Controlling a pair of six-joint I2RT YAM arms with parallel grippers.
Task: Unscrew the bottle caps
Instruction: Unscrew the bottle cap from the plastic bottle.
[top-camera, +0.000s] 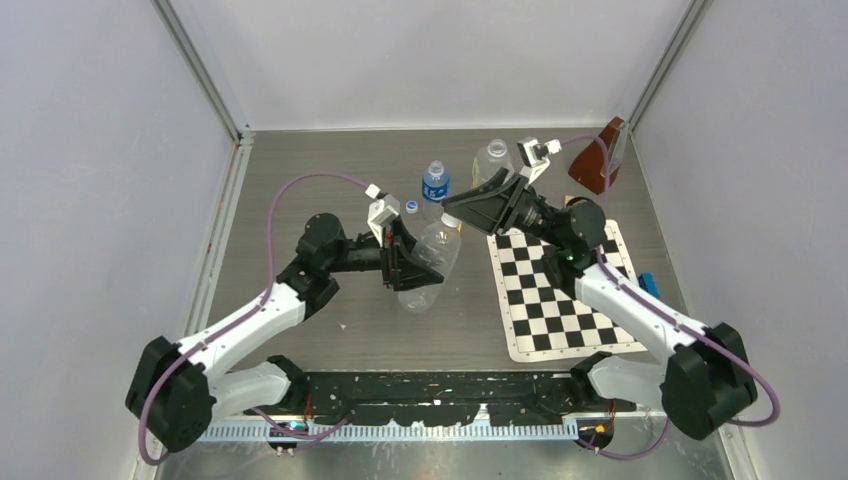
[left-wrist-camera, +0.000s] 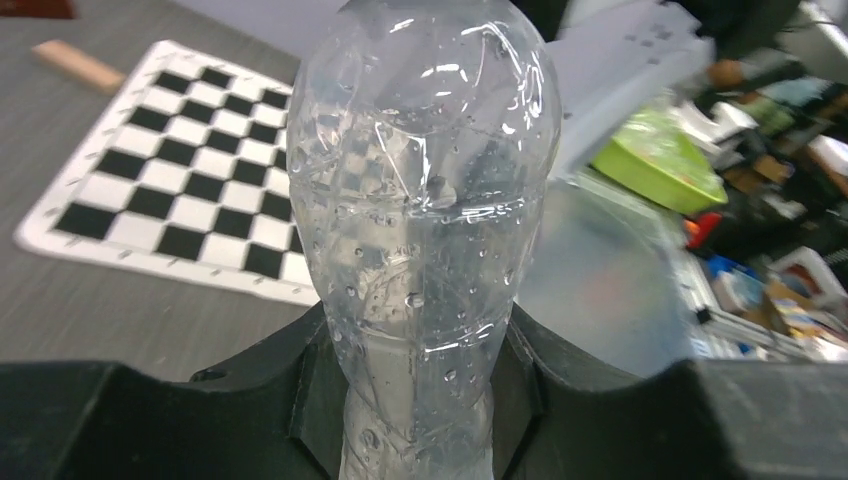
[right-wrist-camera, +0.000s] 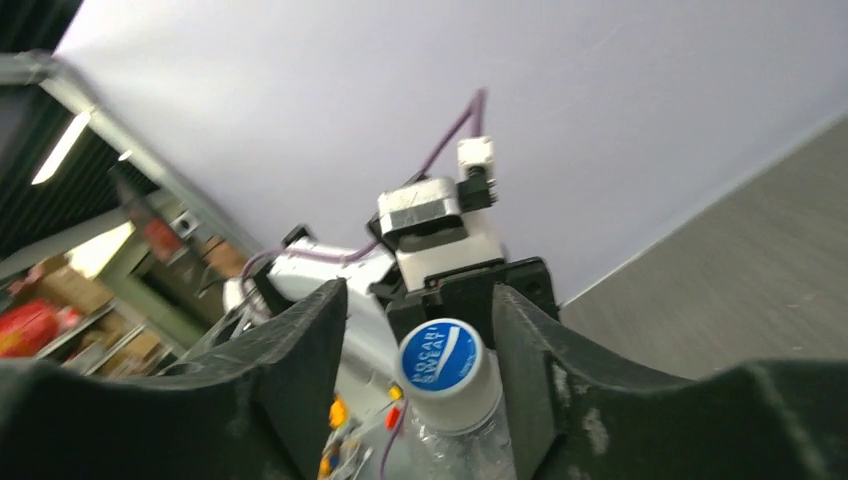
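Left tool (top-camera: 420, 270): clamped tight on the unlabelled bottle (top-camera: 440, 250), mid-frame in the overhead view. The bottle is held off the bench (top-camera: 330, 180) and tilted, with its base toward lower left and its neck toward upper right.

Left wrist view: black fingers (left-wrist-camera: 270, 390) press both sides of the bottle's narrow part at bottom centre. The clear, ribbed body fills the middle of the frame, with droplets inside the wall.

Right tool (top-camera: 453, 213): sits at the neck end of that bottle, just right of centre overhead. Right wrist view: jaws part-way open, one either side of the bottle cap (right-wrist-camera: 440, 365) at lower centre. A gap shows on the cap's left; the right finger looks very near, but whether it touches I cannot tell. The cap is white with a blue printed top and is seated on the neck.

Other task things, overhead:
- Blue-labelled bottle (top-camera: 434, 185) stands upright above centre, cap off.
- Loose cap (top-camera: 411, 207) lies on the bench just beside it, lower left.
- Wider clear bottle (top-camera: 492, 160) stands to its right, behind the right tool; its top is hard to make out.

Checkerboard mat (top-camera: 560, 300) lies flat at right of centre under the right arm. A blue block (top-camera: 648, 285) sits at the mat's right edge.
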